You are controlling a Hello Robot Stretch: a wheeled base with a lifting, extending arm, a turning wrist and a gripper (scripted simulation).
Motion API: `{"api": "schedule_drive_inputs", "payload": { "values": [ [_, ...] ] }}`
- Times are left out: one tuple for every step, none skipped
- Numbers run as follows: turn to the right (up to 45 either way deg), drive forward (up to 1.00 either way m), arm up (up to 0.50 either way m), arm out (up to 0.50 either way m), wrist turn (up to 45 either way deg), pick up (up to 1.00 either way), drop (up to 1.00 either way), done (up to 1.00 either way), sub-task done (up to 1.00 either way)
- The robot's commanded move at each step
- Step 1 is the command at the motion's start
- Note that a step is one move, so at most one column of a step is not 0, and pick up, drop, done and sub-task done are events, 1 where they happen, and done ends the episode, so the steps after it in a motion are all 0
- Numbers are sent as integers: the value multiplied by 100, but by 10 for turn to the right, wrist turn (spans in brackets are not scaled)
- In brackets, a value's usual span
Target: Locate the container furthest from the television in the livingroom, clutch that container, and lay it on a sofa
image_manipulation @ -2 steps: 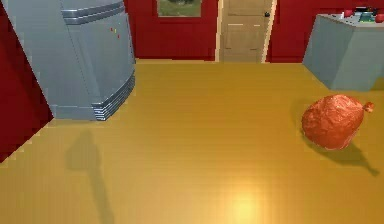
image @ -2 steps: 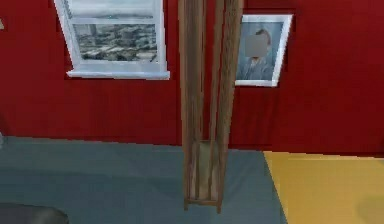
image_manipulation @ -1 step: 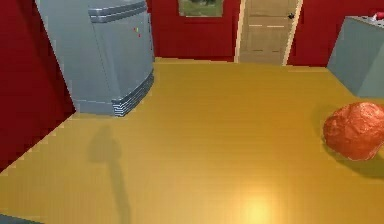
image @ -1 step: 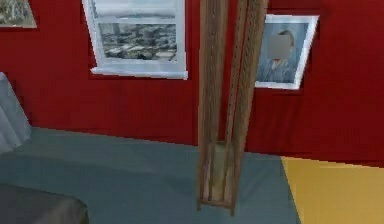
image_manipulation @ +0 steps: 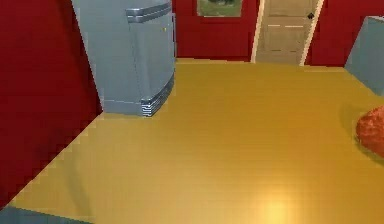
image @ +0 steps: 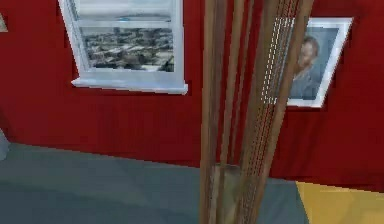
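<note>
The broad yellow floor (image_manipulation: 230, 140) takes up most of the arm side view, running back to red walls (image_manipulation: 40, 90) at the left and at the far end. In the forward view another red wall (image: 130, 120) stands close ahead, with a grey floor (image: 90, 185) at its foot and a strip of yellow flooring (image: 345, 205) at the bottom right corner.

A tall grey-blue refrigerator (image_manipulation: 130, 55) stands on the yellow floor against the left red wall in the arm side view, with a ribbed grille along its base. Close before the forward camera rise several upright wooden posts (image: 240, 110), brown and set side by side, running from top to bottom just right of the middle.

A white-framed window (image: 125, 45) sits high on the wall to their left, with a city of buildings behind the glass. A cream panelled door (image_manipulation: 283, 30) stands in the far wall of the arm side view. Right of the posts hangs a framed portrait (image: 318, 62), partly hidden behind them.

A grey-blue slab (image_manipulation: 368, 55) cuts in at the arm side view's right edge, and below it a rounded red-orange thing (image_manipulation: 372, 130) lies on the floor. A small green picture (image_manipulation: 219, 7) hangs left of the door.

How the gripper stands I cannot tell, nor where the container is.
</note>
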Motion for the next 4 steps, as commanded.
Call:
{"api": "schedule_drive_inputs", "payload": {
  "values": [
    [-300, 0, 0, 0, 0, 0, 0, 0, 0],
    [0, 45, 0, 0, 0, 0, 0, 0, 0],
    [-420, 0, 0, 0, 0, 0, 0, 0, 0],
    [0, 100, 0, 0, 0, 0, 0, 0, 0]
  ]
}}
